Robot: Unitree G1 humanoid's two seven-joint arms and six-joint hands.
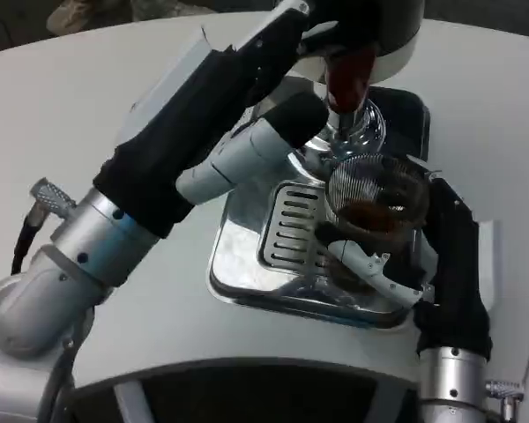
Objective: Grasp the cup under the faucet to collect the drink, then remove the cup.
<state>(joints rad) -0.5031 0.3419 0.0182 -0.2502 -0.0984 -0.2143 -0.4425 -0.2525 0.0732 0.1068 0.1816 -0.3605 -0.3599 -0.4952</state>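
Two hands work at the dispenser. Right hand (397, 256) grasps the cup (376, 201), its white and black fingers (375, 264) wrapped around the lower wall. Between those fingers the cup stands roughly upright over the steel tray (247, 264), just below the faucet (351, 81), with dark drink in its bottom. Left hand (286, 123) reaches up to the faucet's red part above the cup; whether its fingers grasp anything there, I cannot tell.

A steel drip tray (247, 264) sits on the white table (70, 106).
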